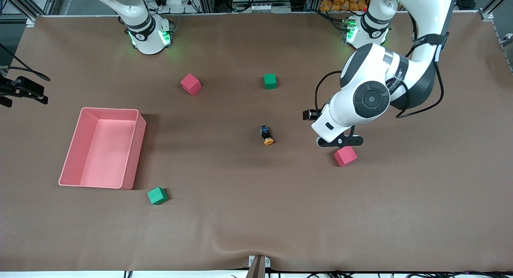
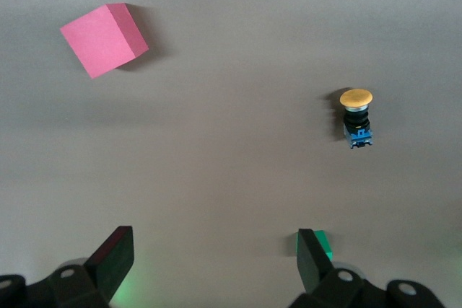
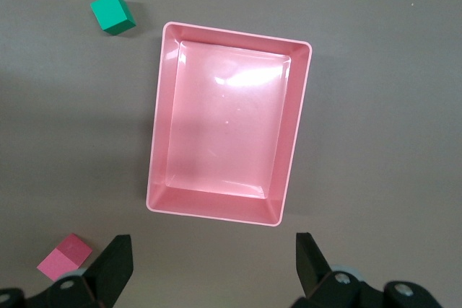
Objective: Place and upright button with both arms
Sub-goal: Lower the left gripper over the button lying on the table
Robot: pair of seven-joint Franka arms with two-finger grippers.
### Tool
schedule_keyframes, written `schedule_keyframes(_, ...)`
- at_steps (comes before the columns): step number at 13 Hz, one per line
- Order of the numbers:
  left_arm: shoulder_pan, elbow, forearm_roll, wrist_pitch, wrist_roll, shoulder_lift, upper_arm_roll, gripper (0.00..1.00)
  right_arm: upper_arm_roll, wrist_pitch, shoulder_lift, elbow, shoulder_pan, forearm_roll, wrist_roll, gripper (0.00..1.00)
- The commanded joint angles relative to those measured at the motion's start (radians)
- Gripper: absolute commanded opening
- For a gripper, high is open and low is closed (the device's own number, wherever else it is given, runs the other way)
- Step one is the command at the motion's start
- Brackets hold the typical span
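I could not read any writing on the button (image 1: pixel 266 135). It lay on its side near the middle of the brown worktop (image 1: pixel 256 214). Its round orange cap pointed toward the front camera, and its short black body, with a small blue part at the end, pointed toward my bases. My left claw (image 2: pixel 214 265) hung wide and empty over the worktop near a red cube (image 1: pixel 345 156). My right claw (image 3: pixel 214 265) waited, wide and empty, above the pink tray (image 3: pixel 154 171).

Pink tray (image 1: pixel 135 149), red cubes (image 1: pixel 190 84), green cubes (image 1: pixel 270 81).
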Motion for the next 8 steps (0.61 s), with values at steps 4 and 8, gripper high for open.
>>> schedule_keyframes(4,-0.004,0.017,-0.018,0.003,-0.005,0.016,0.004,1.00,0.021,-0.019,0.006,0.031,0.033,0.003,0.070,1.00)
schedule_keyframes(8,-0.001,0.017,-0.030,0.003,-0.008,0.015,0.004,1.00,0.069,-0.025,0.005,0.052,0.047,0.003,0.176,1.00)
